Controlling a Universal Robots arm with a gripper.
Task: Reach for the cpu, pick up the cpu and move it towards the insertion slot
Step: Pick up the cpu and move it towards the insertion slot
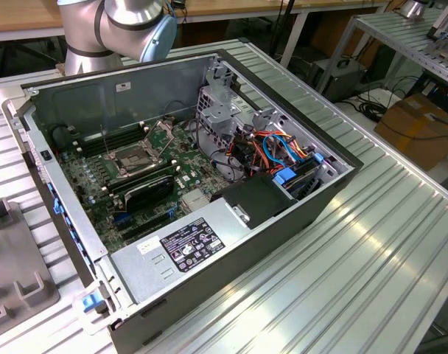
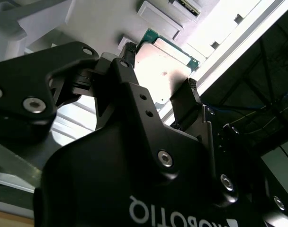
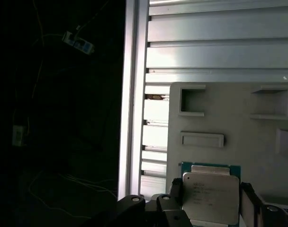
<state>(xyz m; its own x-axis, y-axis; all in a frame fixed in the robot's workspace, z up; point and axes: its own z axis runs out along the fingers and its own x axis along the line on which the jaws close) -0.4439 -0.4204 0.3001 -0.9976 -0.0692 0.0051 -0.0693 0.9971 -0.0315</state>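
The cpu point(image 3: 211, 195) is a thin square chip with a silver-grey face and a green rim. It sits between my gripper's point(image 3: 211, 201) two black fingers point(image 3: 175, 190), which press against its opposite edges. In the second wrist view the cpu point(image 2: 165, 71) again lies between the fingertips point(image 2: 190, 91) of the gripper point(image 2: 158, 71), just over a pale grey tray point(image 3: 220, 123). The insertion slot point(image 1: 132, 156), a silver-framed socket with its bracket raised, lies on the motherboard inside the open computer case point(image 1: 283, 221). Part of the arm point(image 1: 113, 26) rises behind the case.
The tray has several rectangular recesses point(image 3: 191, 100) and rests on a ribbed aluminium table point(image 3: 220, 47) whose edge point(image 3: 132, 94) drops to a dark floor. In the case are a labelled power supply point(image 1: 183, 247), a black card point(image 1: 147, 190) and cable bundles point(image 1: 272, 151). A grey fixture point(image 1: 10, 273) sits at the exterior view's left.
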